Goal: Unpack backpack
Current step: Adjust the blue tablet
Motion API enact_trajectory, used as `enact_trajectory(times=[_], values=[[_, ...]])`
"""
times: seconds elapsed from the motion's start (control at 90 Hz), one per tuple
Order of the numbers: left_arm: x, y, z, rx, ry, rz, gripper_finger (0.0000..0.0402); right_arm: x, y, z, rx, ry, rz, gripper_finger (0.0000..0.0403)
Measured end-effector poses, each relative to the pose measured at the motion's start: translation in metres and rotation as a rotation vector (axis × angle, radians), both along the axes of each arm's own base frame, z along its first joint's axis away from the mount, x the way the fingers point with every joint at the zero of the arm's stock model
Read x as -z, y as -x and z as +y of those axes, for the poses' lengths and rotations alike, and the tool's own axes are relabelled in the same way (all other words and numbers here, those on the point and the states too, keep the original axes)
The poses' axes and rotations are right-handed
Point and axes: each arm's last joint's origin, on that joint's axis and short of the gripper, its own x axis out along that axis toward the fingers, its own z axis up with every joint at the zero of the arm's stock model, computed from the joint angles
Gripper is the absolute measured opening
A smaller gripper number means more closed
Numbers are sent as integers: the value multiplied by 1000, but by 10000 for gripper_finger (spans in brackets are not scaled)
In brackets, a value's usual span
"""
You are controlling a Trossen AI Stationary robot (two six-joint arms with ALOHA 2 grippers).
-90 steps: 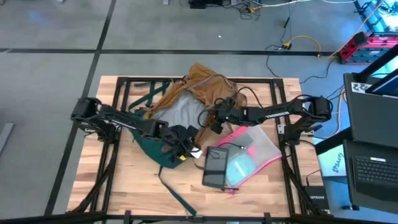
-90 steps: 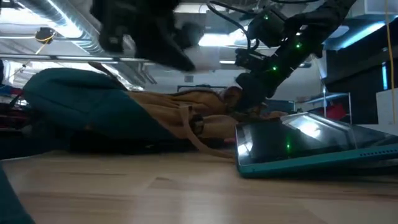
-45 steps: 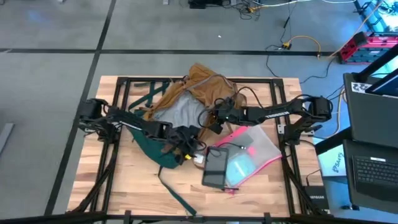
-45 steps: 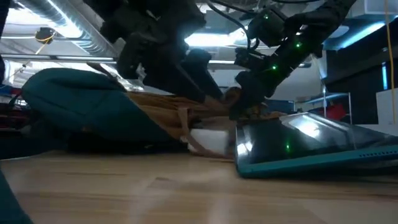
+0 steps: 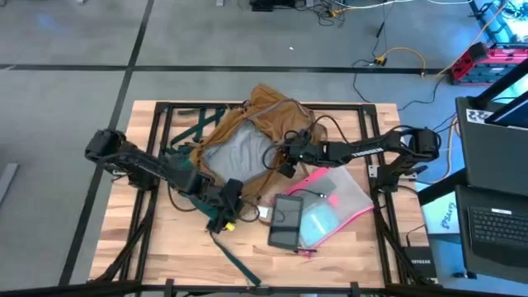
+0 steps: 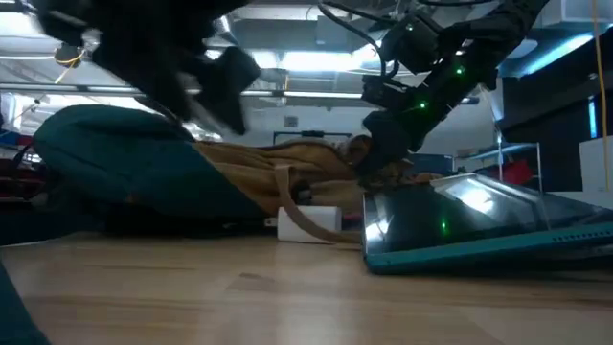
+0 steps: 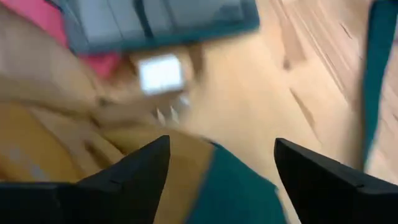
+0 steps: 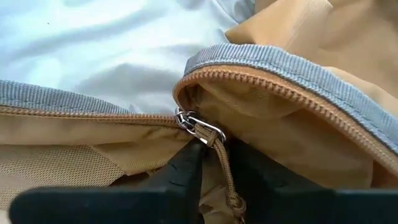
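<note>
The backpack (image 5: pixel 247 140) lies open mid-table, grey lining up.

The right wrist view alone shows the right gripper (image 8: pixel 214 163) pinched on the zipper pull cord (image 8: pixel 222 163). The left gripper (image 5: pixel 227 216) hangs spread and empty over the teal base; a small white block (image 6: pixel 308 223) sits by the tablet (image 5: pixel 288 221). Wooden table (image 5: pixel 165 239), grey floor, cables beyond.

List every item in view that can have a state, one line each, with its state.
backpack: lying flat on the table, zipped open, grey lining exposed.
left gripper: open, empty, above the backpack's teal base.
right gripper: shut on the zipper pull cord at the backpack's opening.
white box: out of the backpack, resting on the table.
tablet: out, lying on the clear pouch.
</note>
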Motion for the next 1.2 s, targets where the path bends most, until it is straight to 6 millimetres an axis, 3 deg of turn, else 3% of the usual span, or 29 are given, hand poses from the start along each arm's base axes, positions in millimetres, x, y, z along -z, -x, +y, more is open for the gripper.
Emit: enact_trajectory(times=[0.333, 0.544, 0.756, 0.922, 1.2], values=[[29, 19, 37, -379, -174, 262, 266, 2, -1, 1, -21, -20, 3, 69], [46, 29, 82, -596, -285, 307, 240, 3, -1, 2, -58, -57, 1, 69], [46, 31, 109, -733, -424, 285, 239, 3, -2, 5, -129, -125, -12, 69], [36, 31, 112, -736, -414, 231, 238, 3, -3, 10, -227, -191, -21, 69], [-2, 40, 93, -722, -394, 12, 238, -3, -7, 36, -374, -137, -35, 69]])
